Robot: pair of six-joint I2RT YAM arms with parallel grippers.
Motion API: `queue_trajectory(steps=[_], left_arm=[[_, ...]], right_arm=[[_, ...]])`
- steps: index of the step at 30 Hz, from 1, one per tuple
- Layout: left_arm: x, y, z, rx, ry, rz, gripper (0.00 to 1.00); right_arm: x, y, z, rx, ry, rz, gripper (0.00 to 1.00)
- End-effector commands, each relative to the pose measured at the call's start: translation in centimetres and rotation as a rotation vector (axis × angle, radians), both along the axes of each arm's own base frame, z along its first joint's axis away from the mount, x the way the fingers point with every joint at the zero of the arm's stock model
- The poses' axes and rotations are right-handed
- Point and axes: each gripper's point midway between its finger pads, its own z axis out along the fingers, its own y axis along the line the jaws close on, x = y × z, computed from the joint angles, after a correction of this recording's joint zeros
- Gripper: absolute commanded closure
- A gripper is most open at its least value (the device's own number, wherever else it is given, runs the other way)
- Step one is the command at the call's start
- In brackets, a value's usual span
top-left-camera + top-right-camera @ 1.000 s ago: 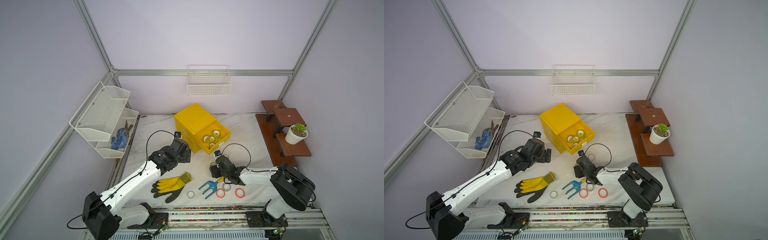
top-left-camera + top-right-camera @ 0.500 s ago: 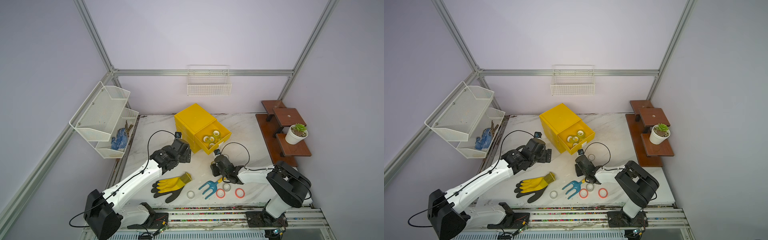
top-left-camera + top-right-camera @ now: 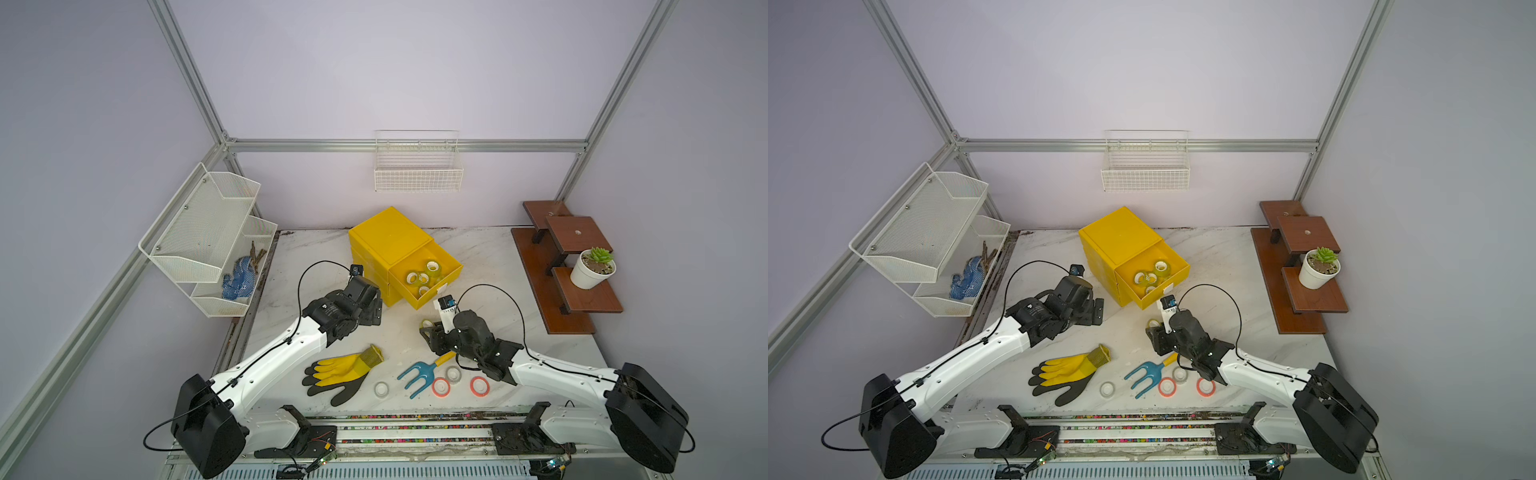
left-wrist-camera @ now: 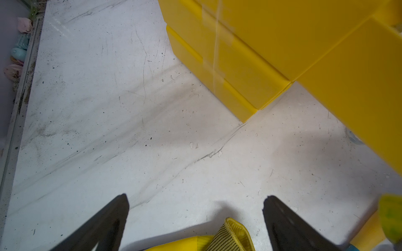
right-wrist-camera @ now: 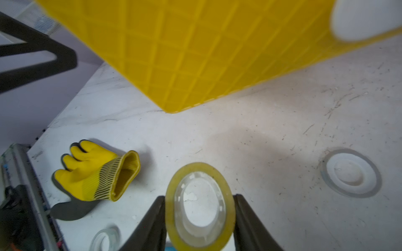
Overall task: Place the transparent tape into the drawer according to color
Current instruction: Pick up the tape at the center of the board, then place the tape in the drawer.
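My right gripper is shut on a yellow-green transparent tape roll, held well above the table in front of the open top drawer; in both top views the roll peeks out at the fingers. Several yellow-green rolls lie in that drawer of the yellow cabinet. Two clear rolls and two red-orange rolls lie near the front edge. My left gripper is open and holds nothing, left of the cabinet.
A yellow-and-black glove and a blue hand fork lie near the front. White wire baskets hang at the left and on the back wall. A wooden step shelf with a potted plant stands at the right.
The right gripper's fingers have closed on the yellow-green roll and it has shifted slightly toward the drawer. The left arm has barely moved.
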Motion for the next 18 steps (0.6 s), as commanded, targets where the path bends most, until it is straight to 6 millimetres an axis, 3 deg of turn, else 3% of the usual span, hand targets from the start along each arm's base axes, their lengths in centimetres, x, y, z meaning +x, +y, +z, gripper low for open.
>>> queue_trajectory(steps=[1,6,11,14,18], left_arm=[[0.4,1.0,0.3,0.003,0.003,0.056,0.00],[0.4,1.0,0.1,-0.010,0.009,0.059,0.00],[0.4,1.1,0.4,-0.018,0.002,0.060,0.00],[0.4,1.1,0.6,-0.024,-0.003,0.059,0.00],[0.3,1.3,0.5,-0.025,-0.001,0.059,0.00]], right_arm=[[-2.9,1.4,1.8,0.066,0.023,0.172,0.60],[-3.6,2.1,8.1,0.202,-0.086,0.224,0.60],[-1.3,1.8,14.2,0.221,-0.208,0.140,0.60],[1.9,1.6,16.1,0.167,-0.239,0.030,0.60],[7.9,0.5,14.8,-0.027,-0.178,-0.180,0.61]])
